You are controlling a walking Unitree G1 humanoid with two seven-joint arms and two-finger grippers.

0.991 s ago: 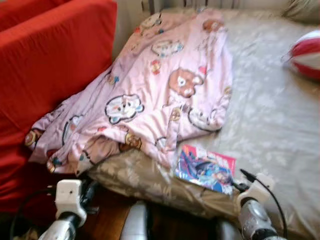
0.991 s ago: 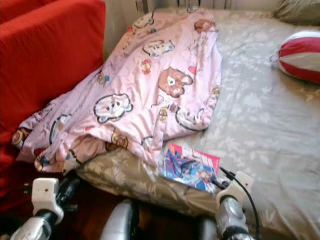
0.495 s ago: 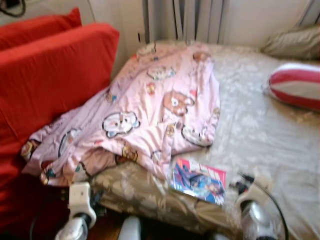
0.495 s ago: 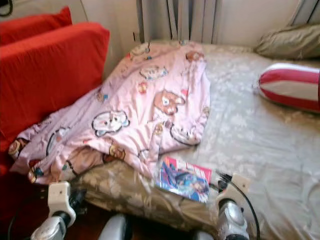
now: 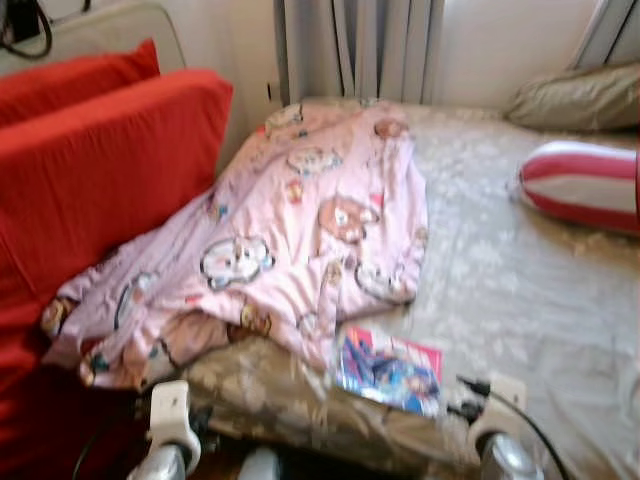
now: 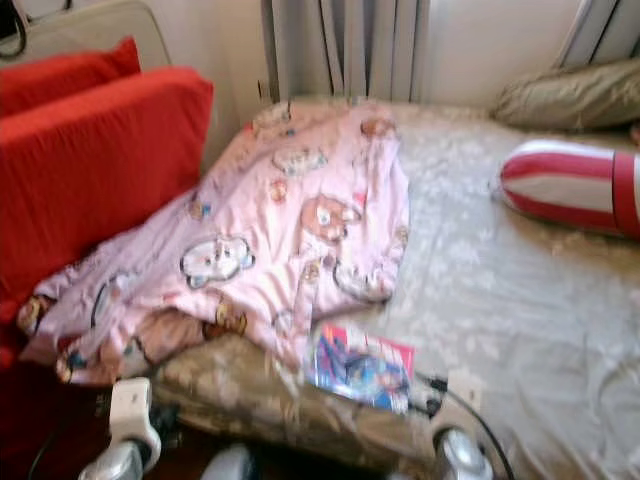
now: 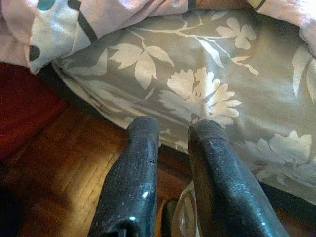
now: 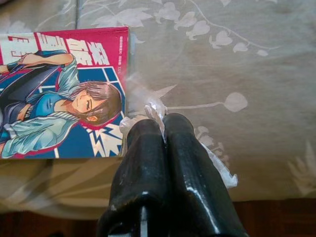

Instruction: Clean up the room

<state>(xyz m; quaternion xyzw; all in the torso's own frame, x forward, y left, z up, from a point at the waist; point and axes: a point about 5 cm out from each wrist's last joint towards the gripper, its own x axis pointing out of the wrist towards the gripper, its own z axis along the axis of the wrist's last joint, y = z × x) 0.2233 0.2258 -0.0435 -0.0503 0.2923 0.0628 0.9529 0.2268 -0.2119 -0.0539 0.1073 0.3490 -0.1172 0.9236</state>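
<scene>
A comic book [image 5: 388, 367] with a pink and blue cover lies near the front edge of the bed [image 5: 520, 290], just below a crumpled pink cartoon-print blanket [image 5: 290, 240]. My right gripper [image 8: 163, 123] hovers at the bed edge beside the comic book [image 8: 64, 94], shut on a scrap of clear plastic wrapper [image 8: 154, 109]. Lower at the bed's front left corner, my left gripper [image 7: 173, 131] hangs over the wooden floor [image 7: 64, 168]. Its fingers stand slightly apart with nothing between them.
Red sofa cushions [image 5: 100, 160] press against the bed's left side. A red and white striped pillow [image 5: 585, 185] and an olive pillow [image 5: 580, 95] lie at the back right. Grey curtains [image 5: 360, 50] hang behind the bed.
The head camera has tilted up, bringing the wall, curtains and pillows into view while both wrists sink towards the bottom edge. Nothing on the bed has moved.
</scene>
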